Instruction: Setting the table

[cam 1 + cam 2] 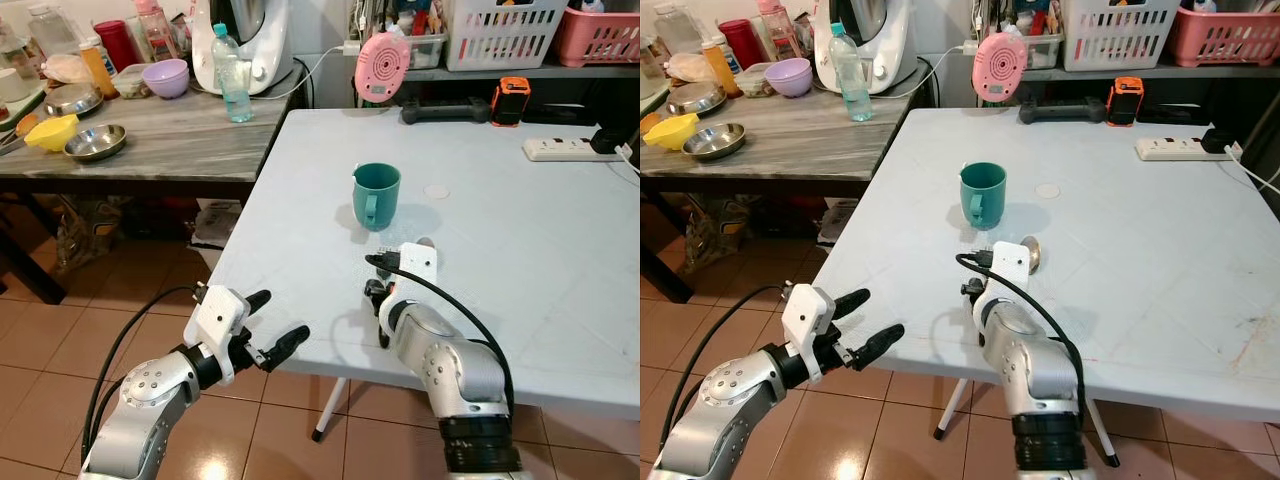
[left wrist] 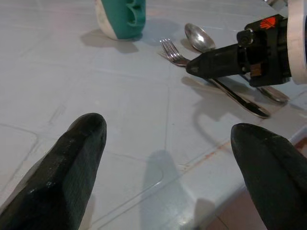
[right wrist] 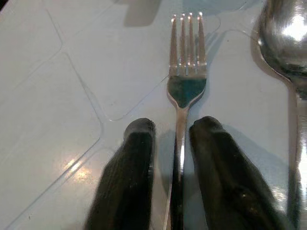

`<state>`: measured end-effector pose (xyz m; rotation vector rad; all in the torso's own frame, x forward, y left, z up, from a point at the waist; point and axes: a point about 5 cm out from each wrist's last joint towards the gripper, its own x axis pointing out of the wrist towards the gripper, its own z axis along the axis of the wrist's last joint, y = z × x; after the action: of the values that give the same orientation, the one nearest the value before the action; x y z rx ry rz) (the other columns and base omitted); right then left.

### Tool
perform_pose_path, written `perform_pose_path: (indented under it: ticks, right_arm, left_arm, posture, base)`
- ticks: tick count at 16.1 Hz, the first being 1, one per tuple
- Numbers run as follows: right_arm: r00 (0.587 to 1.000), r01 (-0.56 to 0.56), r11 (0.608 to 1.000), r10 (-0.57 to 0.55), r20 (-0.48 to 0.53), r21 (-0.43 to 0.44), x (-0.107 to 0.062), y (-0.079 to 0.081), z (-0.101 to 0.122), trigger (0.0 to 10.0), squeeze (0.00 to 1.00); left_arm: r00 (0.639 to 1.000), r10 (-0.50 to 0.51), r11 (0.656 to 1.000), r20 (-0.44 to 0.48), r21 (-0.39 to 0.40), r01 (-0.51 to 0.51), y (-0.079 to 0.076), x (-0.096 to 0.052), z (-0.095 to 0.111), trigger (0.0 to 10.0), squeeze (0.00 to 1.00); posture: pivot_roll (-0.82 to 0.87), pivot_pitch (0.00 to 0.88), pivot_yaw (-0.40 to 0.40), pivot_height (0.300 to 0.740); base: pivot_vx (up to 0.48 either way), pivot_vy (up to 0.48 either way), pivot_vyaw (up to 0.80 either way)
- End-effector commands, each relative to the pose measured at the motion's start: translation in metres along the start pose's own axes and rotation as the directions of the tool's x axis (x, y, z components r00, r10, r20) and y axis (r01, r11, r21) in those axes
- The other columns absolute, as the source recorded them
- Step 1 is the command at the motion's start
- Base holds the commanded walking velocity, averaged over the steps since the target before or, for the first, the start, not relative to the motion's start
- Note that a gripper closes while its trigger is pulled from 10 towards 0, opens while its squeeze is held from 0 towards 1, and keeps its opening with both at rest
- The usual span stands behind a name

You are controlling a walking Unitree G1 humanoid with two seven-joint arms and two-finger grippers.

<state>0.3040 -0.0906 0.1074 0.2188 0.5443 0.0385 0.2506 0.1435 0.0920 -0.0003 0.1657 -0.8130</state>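
The fork lies flat on the white bench, tines toward the teal mug, w/ a spoon just beside it on the far side from the left arm. The right end effector sits low over the fork — its two black fingers straddle the handle just behind the neck, one each side, a narrow gap showing, so they look near-closed but not clearly clamped; whether the pads actually touch the metal can't be told. Judged as handling: the fork is light, stiff, thin, polished steel — likely slippery and hard to lift off a flat top, so a pinch across the narrow handle close to the neck, roughly where the fingers are now, seems the sensible hold. The spoon is near enough to get nudged. The left end effector hovers at the bench's near edge, fingers spread wide apart, holding nothing. Beyond, a wooden side table carries bowls and a water bottle.
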Motion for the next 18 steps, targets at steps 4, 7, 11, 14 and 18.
perform_pose_path:
  ticks: [4, 7, 11, 14, 18]
  right_arm:
    - [0.987, 0.077, 0.997, -0.08, -0.139, -0.028, 0.0, -0.017, -0.026, 0.0, 0.0]
    - [0.982, 0.086, 0.995, -0.092, -0.165, -0.046, 0.002, -0.024, -0.032, 0.0, 0.0]
    - [0.976, 0.071, 0.993, -0.089, -0.198, -0.094, 0.007, -0.036, -0.038, 0.0, 0.0]
    - [0.979, 0.061, 0.993, -0.078, -0.188, -0.096, 0.007, -0.039, -0.036, 0.0, 0.0]
    - [0.994, 0.037, 0.97, -0.01, 0.112, -0.241, -0.003, -0.035, 0.003, 0.0, 0.0]
  left_arm:
    - [1.0, -0.025, 1.0, -0.017, -0.003, 0.025, -0.001, -0.001, 0.001, 10.0, 0.0]
    - [0.999, -0.032, 0.999, -0.016, -0.005, 0.032, -0.001, 0.0, 0.002, 10.0, 0.0]
    - [0.999, -0.036, 0.999, -0.014, -0.007, 0.036, -0.002, 0.003, 0.001, 10.0, 0.0]
    - [0.999, -0.036, 0.999, -0.011, -0.007, 0.036, -0.002, 0.004, 0.002, 10.0, 0.0]
    - [0.999, -0.005, 1.0, 0.035, -0.007, 0.005, 0.004, 0.009, 0.011, 10.0, 0.0]
  posture:
    - [-0.04, 0.013, 0.109, 0.74]
    - [-0.04, 0.01, 0.107, 0.74]
    - [-0.04, 0.0, 0.1, 0.74]
    - [-0.04, 0.0, 0.096, 0.74]
    - [-0.05, 0.0, 0.085, 0.74]
  base:
    - [0.0, 0.0, 0.0]
    - [0.0, 0.0, 0.0]
    - [0.0, 0.0, 0.0]
    - [0.0, 0.0, 0.0]
    - [0.0, 0.0, 0.0]
